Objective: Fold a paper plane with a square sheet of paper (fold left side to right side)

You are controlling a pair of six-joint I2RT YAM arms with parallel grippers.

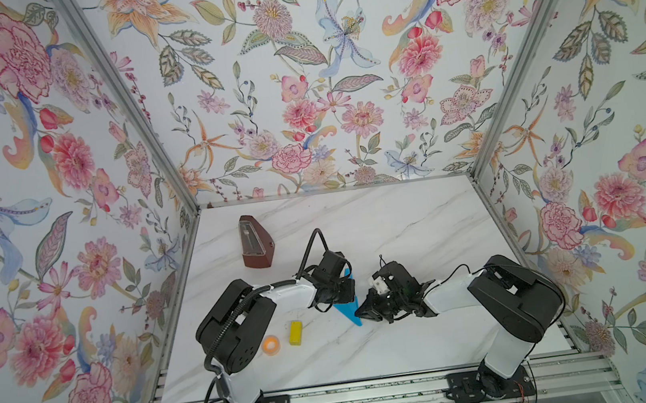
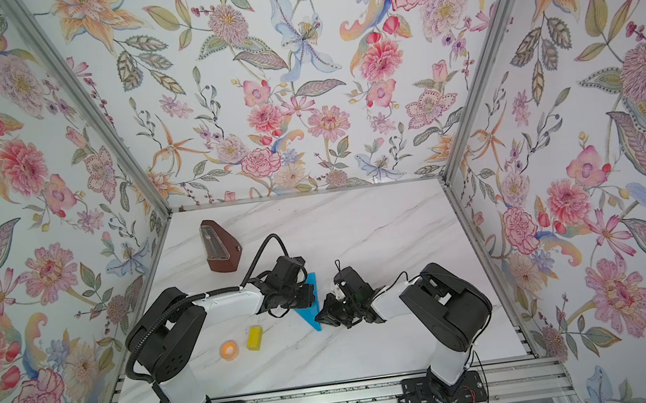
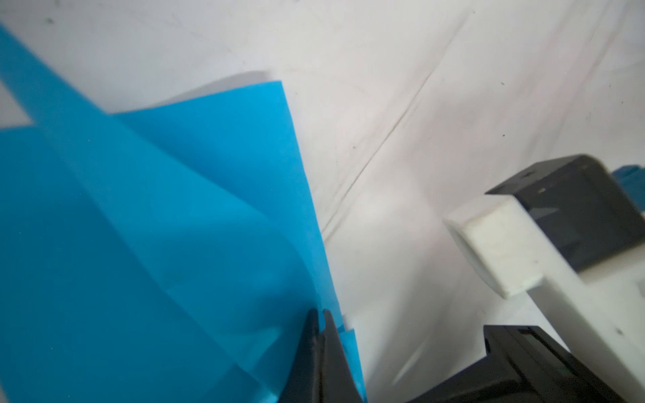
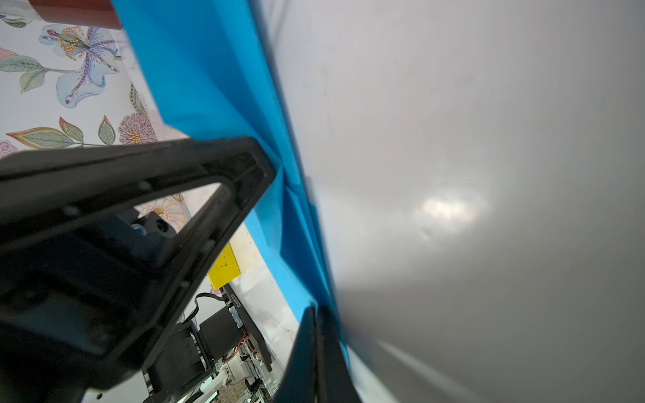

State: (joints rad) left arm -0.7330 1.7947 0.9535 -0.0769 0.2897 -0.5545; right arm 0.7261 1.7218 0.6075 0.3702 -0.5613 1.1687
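The square sheet of paper [image 1: 346, 310] [image 2: 311, 317] is bright blue and folded into a narrow pointed dart, the paper plane, with its tip toward the table's front. It lies mid-table between my two grippers. My left gripper [image 1: 346, 287] [image 3: 321, 312] is shut on the paper's long edge, and loose layers [image 3: 139, 226] bulge beside it. My right gripper [image 1: 362, 313] [image 4: 317, 308] is shut on the paper [image 4: 216, 87] near its pointed end. One left finger [image 4: 244, 164] shows in the right wrist view, pressed against the folds. The arms hide much of the paper in both top views.
A brown metronome [image 1: 255, 244] stands at the back left. A small yellow block [image 1: 295, 332] [image 4: 225, 267] and an orange tape roll [image 1: 270, 344] lie at the front left, near the left arm. Floral walls close in the white marble table [image 1: 399, 222] on three sides.
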